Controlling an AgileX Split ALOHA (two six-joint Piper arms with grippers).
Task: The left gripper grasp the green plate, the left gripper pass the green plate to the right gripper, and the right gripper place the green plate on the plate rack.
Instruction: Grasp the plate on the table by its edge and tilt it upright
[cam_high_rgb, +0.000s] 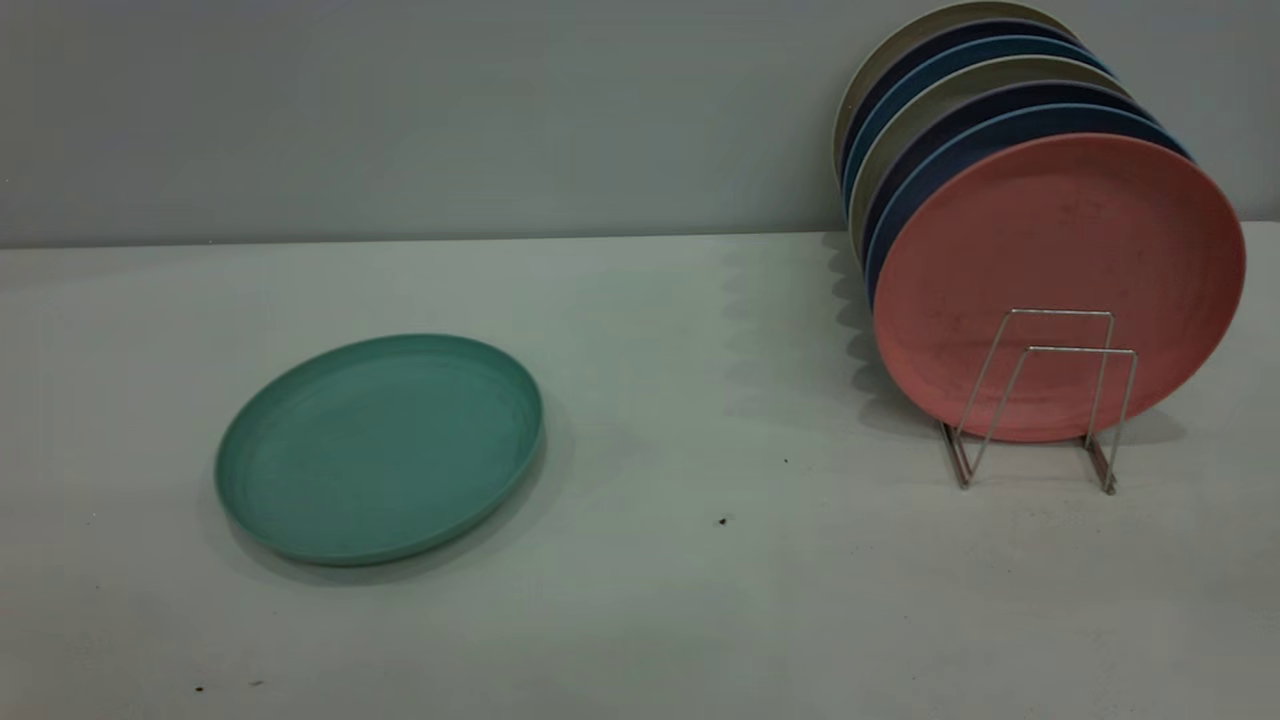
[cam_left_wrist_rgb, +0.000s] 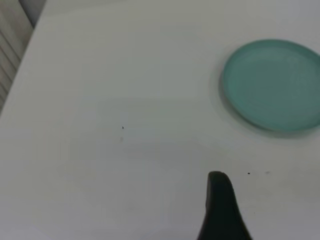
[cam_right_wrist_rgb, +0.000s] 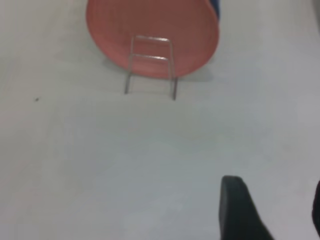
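Teal-green plate, matte and unpatterned, on a pale grey-white table. Silver wire plate rack carrying a salmon-pink plate in front, then dark blue plates alternating with beige.

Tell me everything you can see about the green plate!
The green plate is round and teal-green, with a matte, plastic-looking surface and a low raised rim all around. It lies flat and right side up on the white table, on the left side in the exterior view, far from the plate rack. It is empty. Only the table touches it, and no gripper is holding it. The left wrist view shows it too, partly cut off at the edge.
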